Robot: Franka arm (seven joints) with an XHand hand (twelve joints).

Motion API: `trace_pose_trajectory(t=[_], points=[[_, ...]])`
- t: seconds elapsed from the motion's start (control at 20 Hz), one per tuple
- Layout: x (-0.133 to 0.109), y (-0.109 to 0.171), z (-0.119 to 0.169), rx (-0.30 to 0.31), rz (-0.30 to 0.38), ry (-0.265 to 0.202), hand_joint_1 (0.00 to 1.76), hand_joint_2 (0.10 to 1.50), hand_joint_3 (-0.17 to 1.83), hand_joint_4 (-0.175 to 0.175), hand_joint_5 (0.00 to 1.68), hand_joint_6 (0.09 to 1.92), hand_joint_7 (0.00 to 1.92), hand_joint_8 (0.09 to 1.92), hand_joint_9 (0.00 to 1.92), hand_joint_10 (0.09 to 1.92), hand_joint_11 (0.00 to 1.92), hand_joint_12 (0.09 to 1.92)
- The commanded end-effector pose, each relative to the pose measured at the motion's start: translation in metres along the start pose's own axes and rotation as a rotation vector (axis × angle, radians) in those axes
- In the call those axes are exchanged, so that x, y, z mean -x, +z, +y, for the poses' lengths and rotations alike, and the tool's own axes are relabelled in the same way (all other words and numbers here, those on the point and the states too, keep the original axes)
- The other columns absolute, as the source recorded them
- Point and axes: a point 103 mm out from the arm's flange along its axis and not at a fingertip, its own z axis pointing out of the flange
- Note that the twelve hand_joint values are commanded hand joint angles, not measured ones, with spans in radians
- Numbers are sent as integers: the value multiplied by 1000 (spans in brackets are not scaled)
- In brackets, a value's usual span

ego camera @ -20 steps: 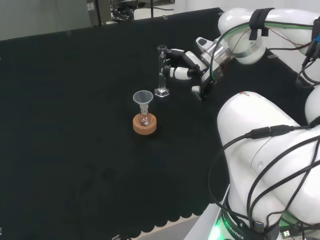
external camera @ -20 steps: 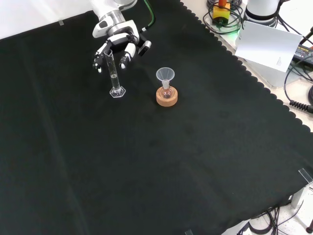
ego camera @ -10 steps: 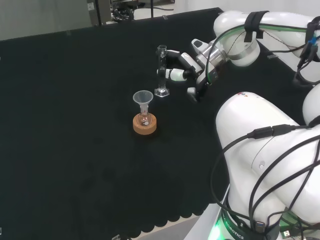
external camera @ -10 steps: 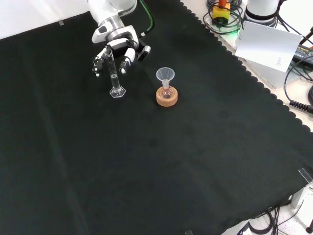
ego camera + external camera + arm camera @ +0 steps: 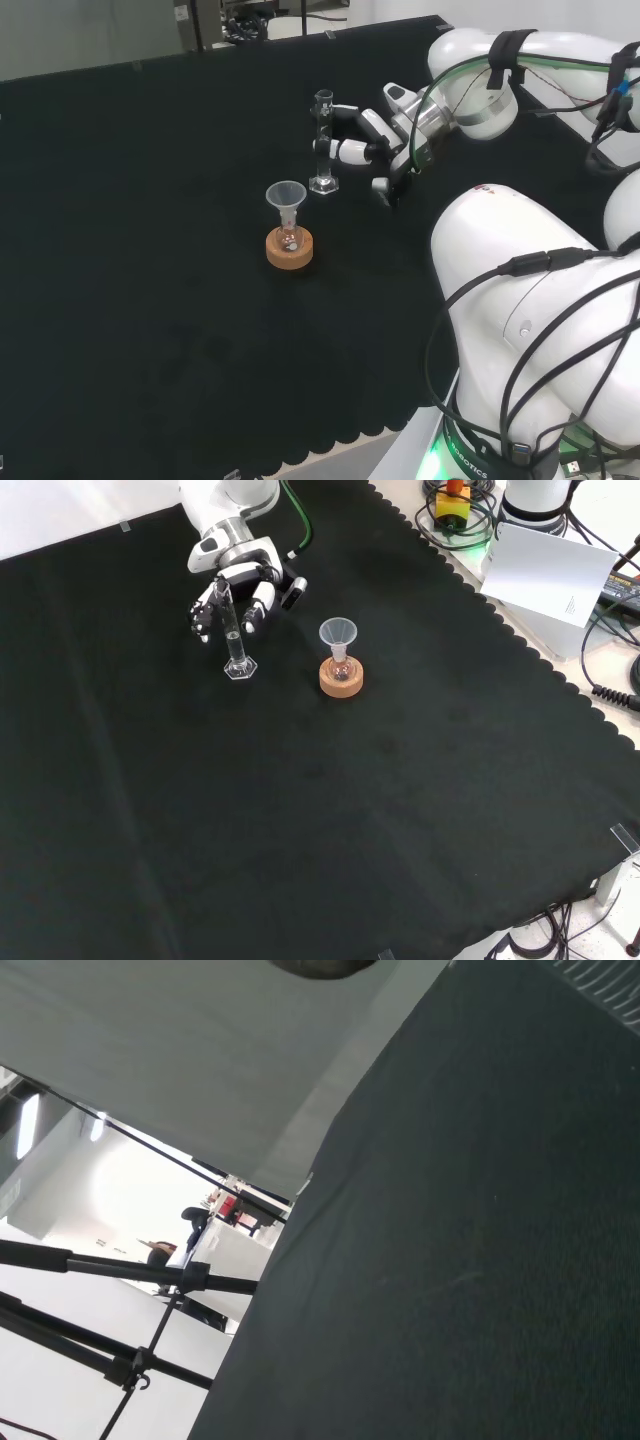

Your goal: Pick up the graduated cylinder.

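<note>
The graduated cylinder (image 5: 322, 135), a slim clear tube on a hexagonal foot, stands upright on the black cloth. In the head view the hand (image 5: 372, 135) is just right of it, its fingers (image 5: 340, 150) stretched towards the tube's upper half and close to it. In the front view the hand (image 5: 240, 578) comes down from behind the cylinder (image 5: 234, 640). Its fingertips (image 5: 204, 618) hang on either side of the tube's top without curling round it. I cannot tell whether they touch the glass. The hand is open.
A clear funnel (image 5: 286, 195) sits in a small flask on a cork ring (image 5: 289, 248) just in front of the cylinder in the head view. In the front view the cork ring (image 5: 341, 678) lies to the cylinder's right. The arm's white links (image 5: 530, 300) rise at the head view's right.
The hand has moved closer to the cylinder, leftwards in the head view and lower in the front view, so its fingers now flank the tube. The cylinder has not moved.
</note>
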Motion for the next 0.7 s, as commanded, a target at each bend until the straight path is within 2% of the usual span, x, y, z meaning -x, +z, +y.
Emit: trace_pose_trajectory(t=[0.05,0.25,0.7], points=[[1,1,-1,4,18,3,1065,1015,-175,-9,709,189,484,592,648,519,297,1300],[6,0,-2,-8,36,7,1074,1018,-175,-6,636,379,495,569,659,492,305,1303],[9,7,-1,-40,19,11,1092,1021,-175,-10,554,471,476,571,675,501,331,1297]])
